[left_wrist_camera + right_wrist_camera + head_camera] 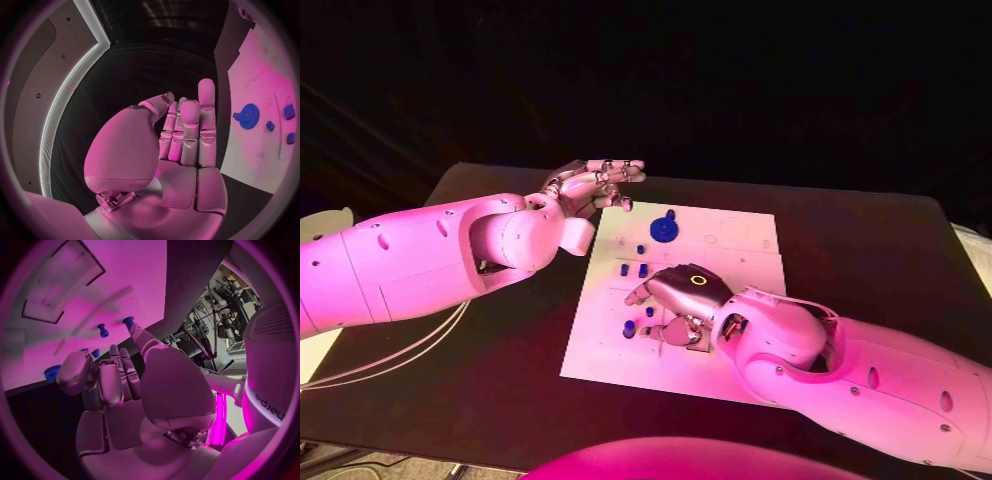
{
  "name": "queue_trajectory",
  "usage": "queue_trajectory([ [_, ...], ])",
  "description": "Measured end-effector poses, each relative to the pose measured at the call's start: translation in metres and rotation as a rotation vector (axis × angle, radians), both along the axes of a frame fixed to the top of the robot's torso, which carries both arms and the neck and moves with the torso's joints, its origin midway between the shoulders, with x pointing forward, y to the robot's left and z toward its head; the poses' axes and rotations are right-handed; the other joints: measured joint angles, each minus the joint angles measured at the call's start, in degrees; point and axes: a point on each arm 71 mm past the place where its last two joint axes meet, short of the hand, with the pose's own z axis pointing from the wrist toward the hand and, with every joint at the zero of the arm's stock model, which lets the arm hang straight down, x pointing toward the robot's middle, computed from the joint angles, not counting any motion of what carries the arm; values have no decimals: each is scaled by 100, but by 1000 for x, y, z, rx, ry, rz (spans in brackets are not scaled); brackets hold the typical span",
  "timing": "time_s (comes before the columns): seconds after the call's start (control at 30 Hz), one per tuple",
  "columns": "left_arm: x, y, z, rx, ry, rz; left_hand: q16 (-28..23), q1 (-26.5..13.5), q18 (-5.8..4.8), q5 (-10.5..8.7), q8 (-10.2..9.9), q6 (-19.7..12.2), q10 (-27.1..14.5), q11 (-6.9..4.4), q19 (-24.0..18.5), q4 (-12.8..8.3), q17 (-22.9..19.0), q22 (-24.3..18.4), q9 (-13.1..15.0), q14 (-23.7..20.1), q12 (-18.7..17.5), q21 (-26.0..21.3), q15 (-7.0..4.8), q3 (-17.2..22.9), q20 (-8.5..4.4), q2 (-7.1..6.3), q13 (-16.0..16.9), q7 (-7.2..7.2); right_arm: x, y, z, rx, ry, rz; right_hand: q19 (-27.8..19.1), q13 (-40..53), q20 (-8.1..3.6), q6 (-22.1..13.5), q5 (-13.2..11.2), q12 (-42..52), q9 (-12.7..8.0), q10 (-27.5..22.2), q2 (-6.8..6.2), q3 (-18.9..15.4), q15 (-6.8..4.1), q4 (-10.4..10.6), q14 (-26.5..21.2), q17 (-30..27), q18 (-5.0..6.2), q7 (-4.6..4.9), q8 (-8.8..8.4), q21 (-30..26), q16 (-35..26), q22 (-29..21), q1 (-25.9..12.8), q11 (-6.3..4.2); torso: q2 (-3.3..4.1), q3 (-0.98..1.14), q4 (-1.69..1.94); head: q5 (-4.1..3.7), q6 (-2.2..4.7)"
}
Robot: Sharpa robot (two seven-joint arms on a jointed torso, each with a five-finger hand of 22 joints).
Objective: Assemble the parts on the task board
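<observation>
Head view gives me the white board [718, 240] lying in the middle of the black table [877, 250], and I place everything else against that board. My left hand [596, 185] is off the board's far left corner, above the table and just beside the board's edge; its fingers [620, 170] are pressed together side by side, slightly bent, with nothing in them, and the left wrist view shows the same hand [181, 135] with the fingers [206, 100] upright and close against one another. The blue gear [665, 229] lies on the far left part of the board, near that hand but apart from it; in the left wrist view I see the gear [249, 116] flat on the white surface. Two small blue pegs [635, 270] stand near the board's left edge, toward its middle. My right hand [682, 300] is over the near left part of the board, palm down, fingers curled in. A small blue piece [630, 327] sits just beside its fingertips; I think the hand is not holding it, but I cannot tell for sure.
</observation>
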Motion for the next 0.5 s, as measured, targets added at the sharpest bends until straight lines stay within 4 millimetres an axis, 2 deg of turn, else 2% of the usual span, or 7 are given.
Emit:
queue_trajectory([
  [0.1, 0, 0, 0, 0, 1, 0, 0, 0, -1, 0, 0, 0, 0, 0, 0, 0, -2, 0, 0, 0, 0, 0, 0, 0, 0, 0, 0, 0, 3, -21, 10, 37, -9, -42, 0, 12, 0, 131, 44, 146, 10, 301, 41, -53, -13, 9, -12, 0, 0, 36, 29, 0, 0, 2, 41, -66, -2, -1, -3, -36, 8],
  [0.23, -1, 2, 0, 1, 1, 2, 0, 0, 0, 0, 0, 0, 0, 0, 0, 0, -25, -6, 0, -21, 0, 0, -21, 0, 0, 0, -5, 0, 12, -62, 25, 76, 11, -139, 76, 120, -76, 481, 142, 536, 50, 1189, 94, -60, -120, 73, -24, 52, 0, 72, 156, 20, 29, 100, 30, -171, -7, -7, -8, -104, 31],
  [0.27, -1, 2, 0, 2, 2, 2, 0, 0, 0, 0, 0, 0, 0, 0, 0, 0, -25, -6, 0, -21, 0, 0, -21, 0, 0, 0, -5, 0, 15, -72, 27, 83, 21, -167, 107, 157, -107, 517, 152, 625, 50, 1387, 133, -80, -154, 118, -5, 122, 0, 51, 162, 79, 82, 182, -16, -204, -8, -7, -12, -124, 38],
  [0.37, -2, 4, 0, 2, 2, 3, 0, 0, 0, 0, 0, 0, 0, 0, 0, 0, -25, -6, 0, -21, 0, 0, -21, 0, 0, 0, -5, 0, 17, -104, 32, 102, 70, -263, 234, 355, -234, 632, 259, 938, 54, 1959, 23, -238, -291, 276, -14, 435, 0, -44, 214, 285, 293, 521, -234, -307, -14, -10, -34, -177, 67],
  [0.4, -2, 4, 1, 2, 2, 3, 0, 0, 0, 0, 0, 0, 0, 0, 0, 0, -25, -6, 0, -21, 0, 0, -21, 0, 0, 0, -5, 0, 17, -117, 33, 104, 92, -304, 275, 468, -275, 673, 334, 1088, 60, 2219, -27, -324, -340, 362, -13, 505, 0, -86, 253, 337, 341, 600, -348, -400, -16, -14, -42, -193, 76],
  [0.5, -3, 3, 1, 1, 2, 1, 0, 0, -1, 0, 0, 0, 0, 0, 0, 0, -25, -6, 0, -21, 0, 0, -21, 0, 0, 0, -4, 0, 15, -141, 33, 101, 142, -395, 380, 1075, -391, 775, 809, 1746, 88, 2631, -136, -625, -447, 660, -12, 627, 0, -197, 357, 465, 435, 810, -674, -577, -25, -18, -71, -242, 99],
])
